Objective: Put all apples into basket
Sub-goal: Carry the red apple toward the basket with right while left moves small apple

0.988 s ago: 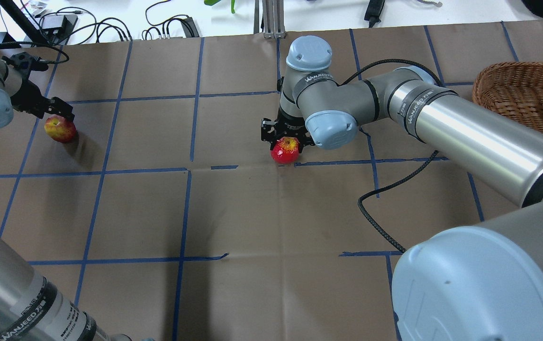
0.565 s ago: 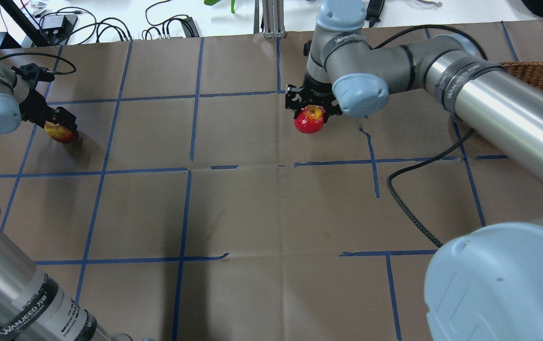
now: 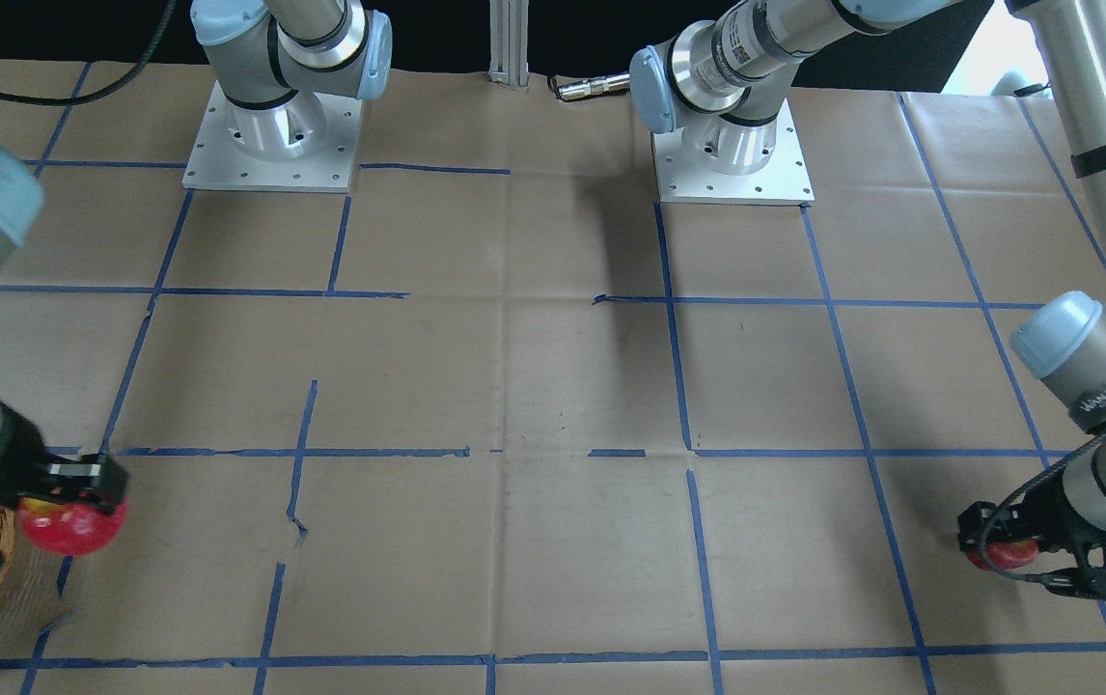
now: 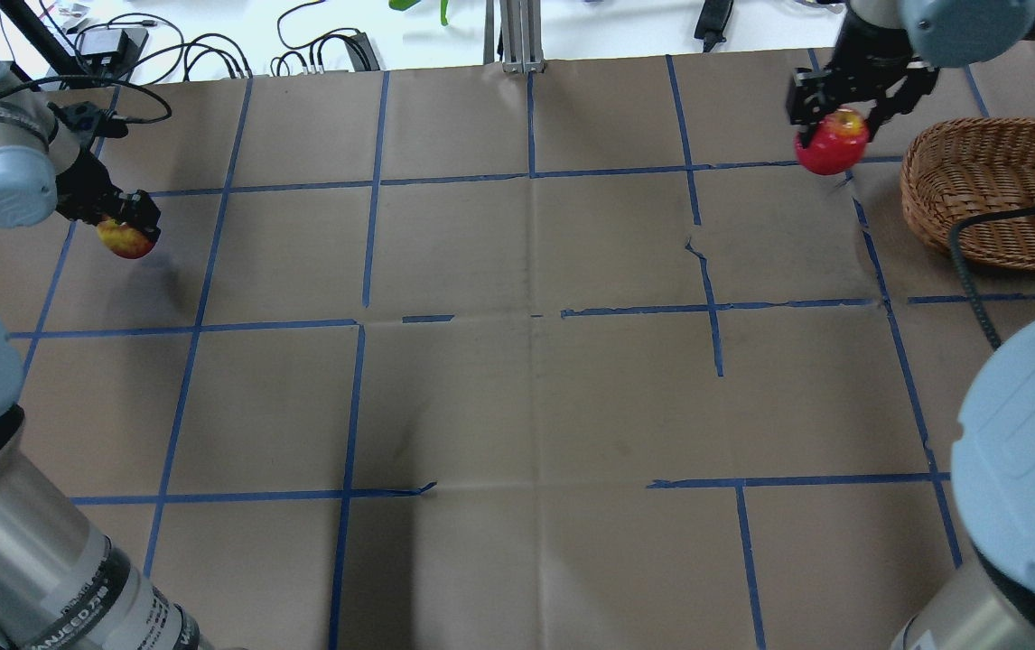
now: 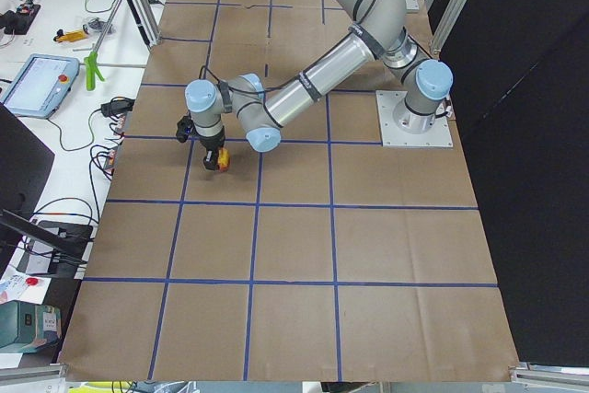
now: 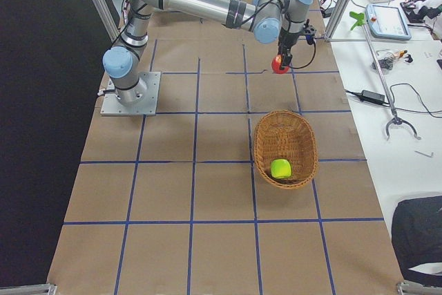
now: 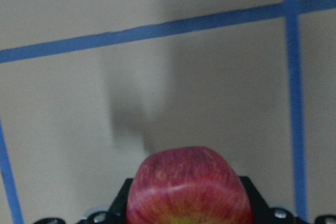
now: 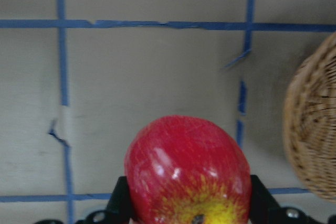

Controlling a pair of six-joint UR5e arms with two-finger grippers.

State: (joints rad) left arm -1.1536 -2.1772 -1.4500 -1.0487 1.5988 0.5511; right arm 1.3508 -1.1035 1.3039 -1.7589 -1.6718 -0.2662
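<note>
Upper right, a glossy red apple [image 4: 831, 146] was clasped by the right gripper [image 4: 838, 125] — upper left, a yellow-patched apple [image 4: 126, 240] by the left gripper [image 4: 125, 227].

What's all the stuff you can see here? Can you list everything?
green apple: one, lime green, inside the basket.
red apple: one, deep red, held beside the basket.
red-and-yellow apple: one, held at the table's left end.
basket: one, light brown wicker, at the table's right end.
table cover: one, brown paper with a blue tape grid.
left gripper: one, black, shut on the red-and-yellow apple.
right gripper: one, black, shut on the red apple.
</note>
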